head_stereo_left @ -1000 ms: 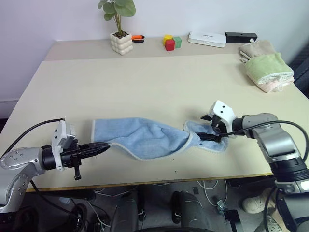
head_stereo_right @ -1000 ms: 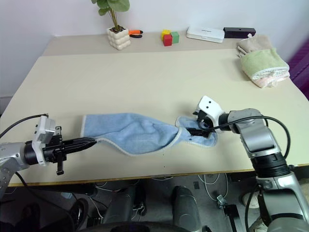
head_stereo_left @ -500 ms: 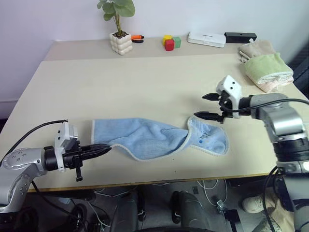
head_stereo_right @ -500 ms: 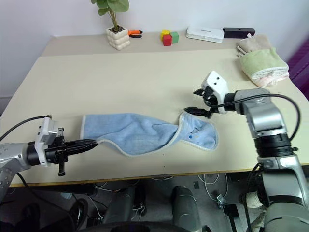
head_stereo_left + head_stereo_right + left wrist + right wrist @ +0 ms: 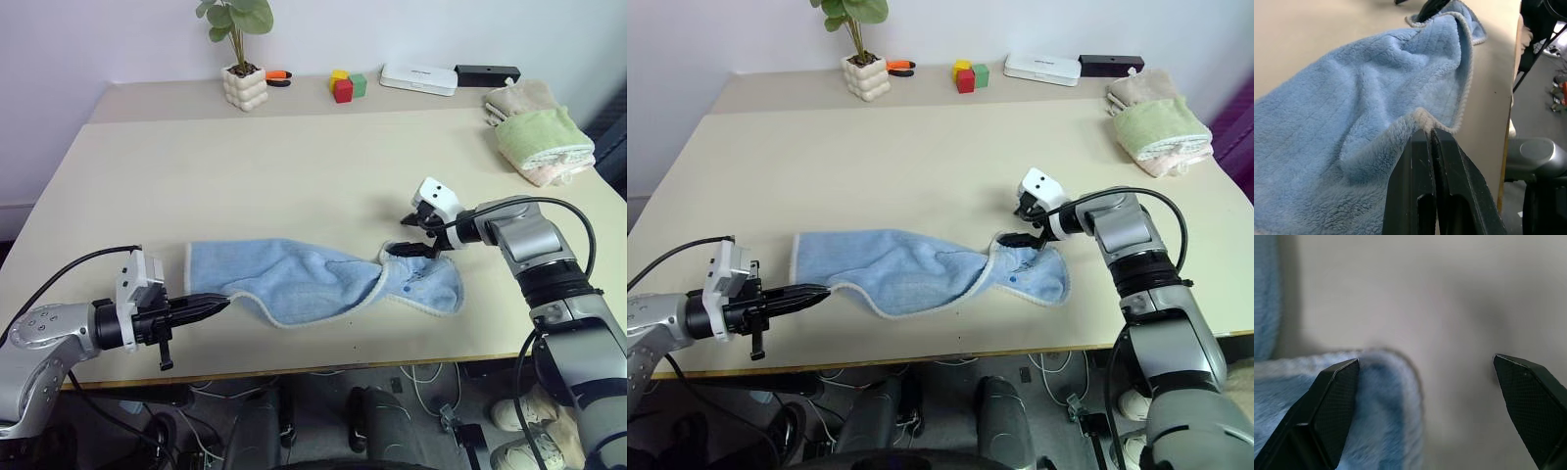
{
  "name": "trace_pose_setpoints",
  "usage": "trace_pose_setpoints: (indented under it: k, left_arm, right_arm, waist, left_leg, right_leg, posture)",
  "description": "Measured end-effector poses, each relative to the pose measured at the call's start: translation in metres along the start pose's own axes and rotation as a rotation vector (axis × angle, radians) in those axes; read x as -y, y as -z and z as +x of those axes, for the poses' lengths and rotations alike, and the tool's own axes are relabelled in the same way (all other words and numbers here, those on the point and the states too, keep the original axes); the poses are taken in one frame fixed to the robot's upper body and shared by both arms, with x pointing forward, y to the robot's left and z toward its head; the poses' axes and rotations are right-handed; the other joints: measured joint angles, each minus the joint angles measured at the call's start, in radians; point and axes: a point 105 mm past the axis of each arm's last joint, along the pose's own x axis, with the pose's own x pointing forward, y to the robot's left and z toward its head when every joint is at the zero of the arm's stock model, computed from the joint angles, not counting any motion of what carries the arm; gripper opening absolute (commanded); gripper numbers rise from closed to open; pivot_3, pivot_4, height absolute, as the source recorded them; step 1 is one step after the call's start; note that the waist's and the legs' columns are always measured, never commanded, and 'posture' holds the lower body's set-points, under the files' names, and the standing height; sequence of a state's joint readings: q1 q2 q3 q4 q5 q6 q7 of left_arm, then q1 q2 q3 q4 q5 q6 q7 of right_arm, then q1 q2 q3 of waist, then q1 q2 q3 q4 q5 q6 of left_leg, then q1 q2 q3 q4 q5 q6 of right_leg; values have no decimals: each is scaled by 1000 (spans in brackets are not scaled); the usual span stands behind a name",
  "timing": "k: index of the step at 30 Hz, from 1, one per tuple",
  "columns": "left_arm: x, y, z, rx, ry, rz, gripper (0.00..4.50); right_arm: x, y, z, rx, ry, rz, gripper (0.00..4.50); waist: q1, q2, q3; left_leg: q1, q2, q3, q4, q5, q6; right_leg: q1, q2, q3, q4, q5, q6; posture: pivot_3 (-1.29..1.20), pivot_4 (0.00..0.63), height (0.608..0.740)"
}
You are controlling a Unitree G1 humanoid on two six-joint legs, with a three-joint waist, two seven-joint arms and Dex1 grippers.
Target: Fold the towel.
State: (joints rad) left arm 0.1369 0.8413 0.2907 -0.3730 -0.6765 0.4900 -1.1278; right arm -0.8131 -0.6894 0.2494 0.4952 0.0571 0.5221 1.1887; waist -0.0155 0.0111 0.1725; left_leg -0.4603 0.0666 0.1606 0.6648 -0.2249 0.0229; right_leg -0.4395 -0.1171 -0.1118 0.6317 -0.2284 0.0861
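Light-blue terry, the towel lies twisted across the near half of the table, its long axis running nine to three o'clock. My left gripper has its fingers shut tight on the whitish trim at the towel's nine o'clock near corner. My right gripper stands spread wide and holds nothing, poised at the far edge of the towel's three o'clock lobe; in the right wrist view one finger sits over the cloth's rounded corner and the other over bare table. As I judge it, the coming move turns on that: the corner to pinch lies just under the right gripper, toward six o'clock. A stack of folded towels sits well apart at one o'clock, a potted plant and coloured blocks along the twelve o'clock edge; nothing blocks the way.
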Motion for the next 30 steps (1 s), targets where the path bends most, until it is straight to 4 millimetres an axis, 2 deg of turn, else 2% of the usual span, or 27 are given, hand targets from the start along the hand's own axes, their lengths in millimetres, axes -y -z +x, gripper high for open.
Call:
trace_pose_setpoints:
  k: [3,9,17,21,24,26,28,29,30]
  left_arm:
    - [1,1,0,-2,-1,-2,0]
    - [0,0,0,0,-7,3,0]
    - [-4,-5,1,4,-11,27,0]
    - [-17,-9,3,16,-68,70,0]
    - [-40,-14,4,56,-173,113,0]
    - [-69,-24,3,97,-292,164,0]
    - [-107,-35,3,107,-428,177,0]
    - [-133,-42,0,100,-532,173,0]
    - [-149,-47,-3,98,-604,172,0]
  right_arm:
    - [-2,1,-1,-9,-15,7,3220]
    - [-12,5,0,-36,-45,-29,100]
    - [-14,4,1,-30,-34,-46,38]
    - [3,-3,4,39,71,-30,38]
    - [31,-19,-7,127,224,3,38]
    - [60,-38,-24,229,373,60,38]
    - [84,-57,-43,338,520,100,38]
    - [92,-69,-49,404,575,129,38]
    - [96,-80,-54,456,607,134,38]
  waist:
    - [0,0,0]
    - [0,0,0]
    - [0,-1,0]
    - [1,0,0]
    - [2,0,0]
    - [3,-1,0]
    - [6,0,0]
    - [6,-1,0]
    - [1,-1,0]
  left_leg:
    - [0,0,0,0,0,0]
    - [0,0,0,0,0,0]
    - [0,0,0,0,0,0]
    - [0,0,0,0,0,0]
    - [0,-1,2,1,1,0]
    - [0,-1,3,1,1,-1]
    - [0,-1,3,1,2,-1]
    - [0,-1,2,1,3,-1]
    - [0,-1,2,0,3,-1]
  right_leg:
    - [0,0,0,0,0,0]
    - [0,0,0,0,0,0]
    - [0,0,0,0,0,0]
    - [0,0,0,0,0,0]
    - [1,0,0,0,0,0]
    - [1,1,-1,0,0,0]
    - [2,1,-1,1,0,0]
    - [2,2,-1,1,0,0]
    - [2,2,-1,1,0,0]
  posture:
    - [0,150,740]
    - [0,150,740]
    - [0,150,740]
    - [0,150,740]
    - [0,150,740]
    - [0,150,740]
    - [0,150,740]
    - [0,150,740]
    - [0,150,740]
